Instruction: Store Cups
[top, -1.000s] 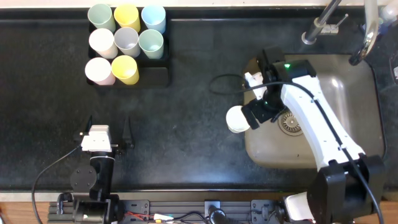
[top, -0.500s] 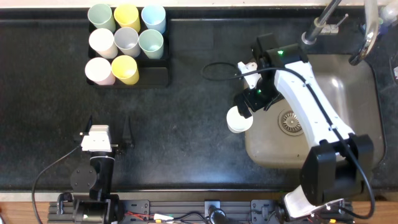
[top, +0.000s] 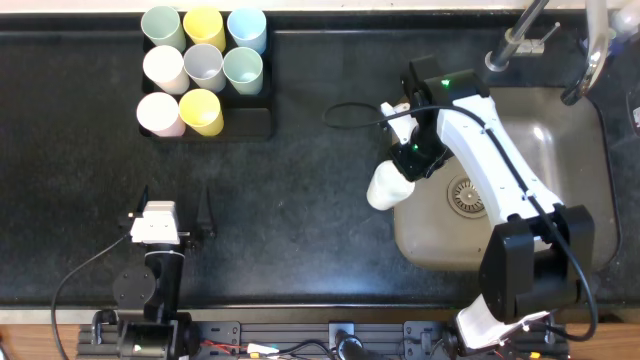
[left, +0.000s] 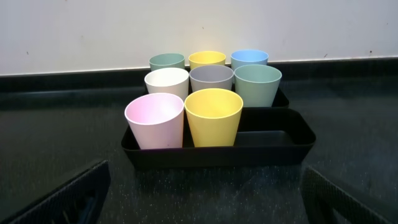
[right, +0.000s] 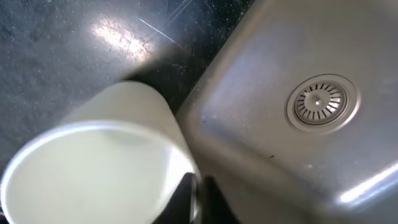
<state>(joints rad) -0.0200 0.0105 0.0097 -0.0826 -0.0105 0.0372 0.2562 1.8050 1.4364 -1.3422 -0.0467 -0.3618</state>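
Eight cups (top: 204, 68) stand in the black tray (top: 250, 124) at the far left of the worktop (top: 300, 240) in the top view. Three are in the back row, three in the middle and two in the near row. The tray's floor shows bare beside the yellow cup of that near row. The left gripper (top: 172, 208) is held well above the worktop near its near edge, well apart from the tray, its fingers spread and holding nothing. The right gripper (top: 402, 174) is closed on a white cup (top: 385, 188), which hangs tilted at the left rim of the sink (top: 578, 150). A broad stretch of dark worktop lies between that cup and the tray. A faucet (top: 515, 35) rises at the sink's far edge.

From the left wrist view, the tray faces the camera square on. The pink and yellow cups are in front, the bare compartment is beside the yellow one, and a pale wall (left: 199, 25) runs close behind the back row. The gripper's two fingers stand wide apart, with open worktop between them and the tray's front wall.

From the right wrist view, the white cup's mouth opens toward the camera, and the fingers pinch its rim wall. The cup hangs over dark worktop just beside the sink's rounded corner edge. The drain (right: 320, 102) lies well apart from it in the basin.
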